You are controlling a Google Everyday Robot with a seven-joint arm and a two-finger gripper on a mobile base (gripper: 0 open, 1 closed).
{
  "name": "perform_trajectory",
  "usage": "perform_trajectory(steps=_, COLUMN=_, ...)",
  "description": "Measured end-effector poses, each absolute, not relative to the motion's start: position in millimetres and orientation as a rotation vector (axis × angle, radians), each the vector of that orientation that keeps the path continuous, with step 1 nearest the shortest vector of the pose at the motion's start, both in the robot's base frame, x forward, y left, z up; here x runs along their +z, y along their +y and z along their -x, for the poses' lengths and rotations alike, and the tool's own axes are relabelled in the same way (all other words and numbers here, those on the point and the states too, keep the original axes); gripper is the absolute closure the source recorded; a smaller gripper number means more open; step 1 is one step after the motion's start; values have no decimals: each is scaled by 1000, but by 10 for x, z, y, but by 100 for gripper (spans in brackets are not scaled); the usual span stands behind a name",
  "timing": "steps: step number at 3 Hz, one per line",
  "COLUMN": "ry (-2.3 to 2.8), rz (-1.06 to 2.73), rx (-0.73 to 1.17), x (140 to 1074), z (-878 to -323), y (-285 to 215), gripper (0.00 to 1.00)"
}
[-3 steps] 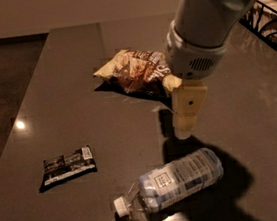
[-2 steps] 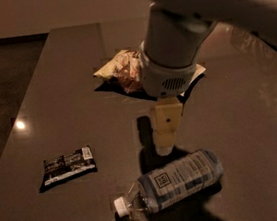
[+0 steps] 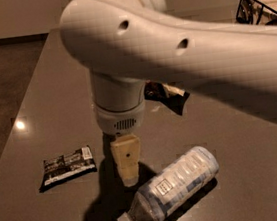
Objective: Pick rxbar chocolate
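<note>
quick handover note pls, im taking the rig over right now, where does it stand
Pincer: points down over the table, in the gap between the rxbar and the bottle, and is not on the rxbar.
Rxbar: lies flat on the table beside the pincer, apart from it.
Bottle: on its side, close to the pincer's other side.
Chip bag: farther back, mostly hidden by the arm.
Done: the arm is near the rxbar.
Left: line up over the rxbar, grasp it, lift it.
</note>
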State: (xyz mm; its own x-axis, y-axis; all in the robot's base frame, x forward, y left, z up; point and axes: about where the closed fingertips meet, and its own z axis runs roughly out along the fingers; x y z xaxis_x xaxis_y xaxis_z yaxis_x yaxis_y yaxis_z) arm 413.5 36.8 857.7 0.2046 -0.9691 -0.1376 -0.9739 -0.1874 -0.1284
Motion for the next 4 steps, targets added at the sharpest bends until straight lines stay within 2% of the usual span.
perform_trajectory(steps=2, ry=1849, rz=2352, rx=27, x=8297, z=-4053, y=953, gripper=0)
perform_trajectory(steps=3, ry=1860, rz=2359, rx=43, x=8288, z=-4068, y=1122, gripper=17)
perform_trajectory(steps=4, ry=1873, rz=2377, rx=75, x=8270, z=-4039, y=1222, gripper=41)
